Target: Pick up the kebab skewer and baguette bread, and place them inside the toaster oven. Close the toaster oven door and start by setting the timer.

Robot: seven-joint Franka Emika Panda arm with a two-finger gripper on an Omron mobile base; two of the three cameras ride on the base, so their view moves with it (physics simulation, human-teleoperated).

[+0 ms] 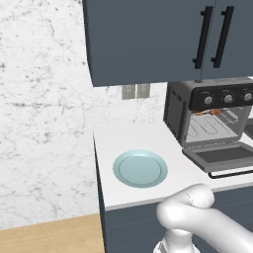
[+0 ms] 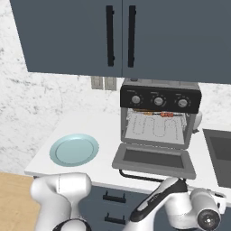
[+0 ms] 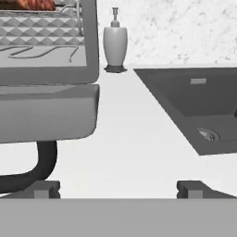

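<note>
Oven open, our hand empty

From the left we see the pale blue plate (image 2: 74,150), then the toaster oven (image 2: 159,118) with its toaster oven door (image 2: 154,160) dropped flat, the kebab skewer (image 2: 160,114) on its rack; our gripper (image 3: 118,189) hangs low beside the door, fingers spread wide.

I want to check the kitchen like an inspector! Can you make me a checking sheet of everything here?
Surface: white counter, mostly bare.
Job's things: toaster oven with its door dropped open; skewer lies on the rack inside. Bread: on the rack too.
Clutter: pale blue plate left of the oven; soap bottle by the sink.
Gripper: gripper open, holding nothing, low in front of the open door.
Cables: nothing seen.
Surroundings: dark blue cabinets, marble wall, wall sockets, wooden floor.
</note>
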